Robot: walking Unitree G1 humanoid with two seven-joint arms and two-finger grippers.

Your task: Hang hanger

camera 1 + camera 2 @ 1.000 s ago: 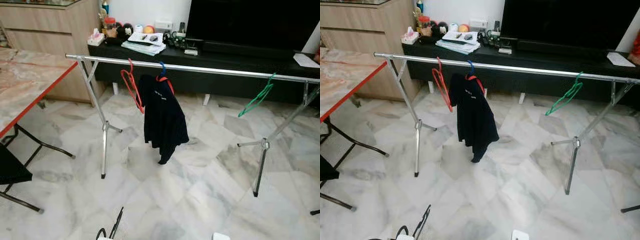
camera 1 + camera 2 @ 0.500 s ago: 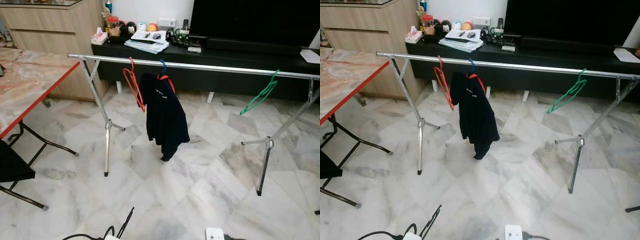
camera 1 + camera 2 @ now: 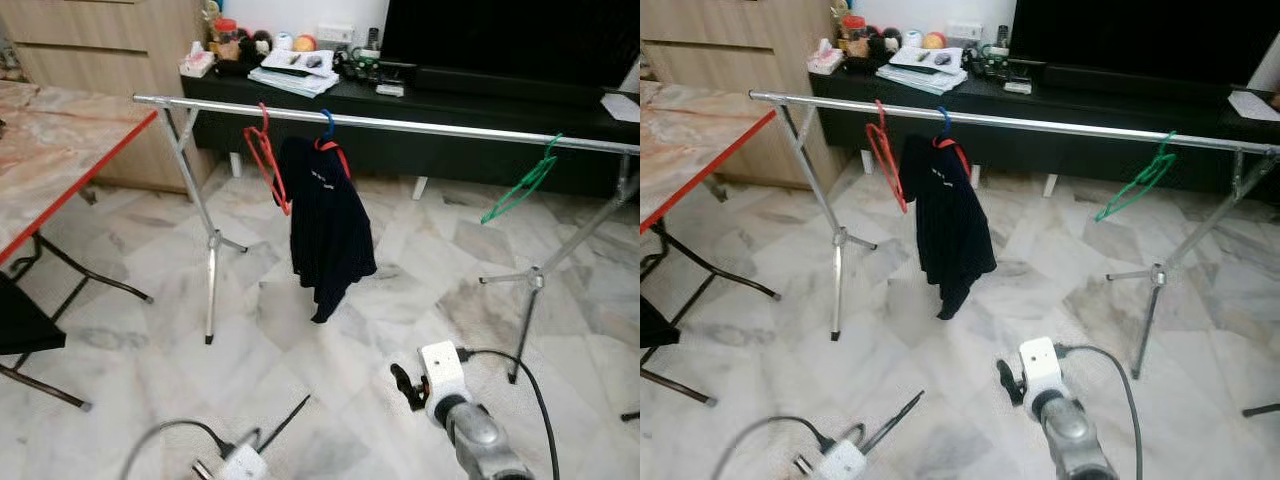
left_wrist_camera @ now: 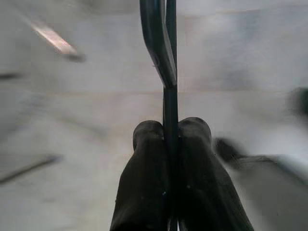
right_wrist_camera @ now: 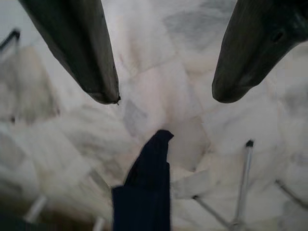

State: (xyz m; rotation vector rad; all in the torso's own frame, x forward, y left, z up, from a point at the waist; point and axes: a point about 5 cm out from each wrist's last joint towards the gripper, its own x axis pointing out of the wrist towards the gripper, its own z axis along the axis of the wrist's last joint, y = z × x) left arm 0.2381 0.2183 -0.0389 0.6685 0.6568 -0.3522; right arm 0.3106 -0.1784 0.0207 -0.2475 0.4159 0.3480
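We see the left gripper [image 4: 166, 139] clenched on a dark hanger [image 4: 161, 53], its far end cut off; the right gripper [image 5: 166, 94] is spread above the floor.

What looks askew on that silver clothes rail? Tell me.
The green plastic hanger hangs steeply tilted near the silver clothes rail's right end, and the dark navy shirt droops lopsided off its blue hanger.

Marble-topped table [image 3: 60, 150] (red-edged), television [image 3: 500, 40]
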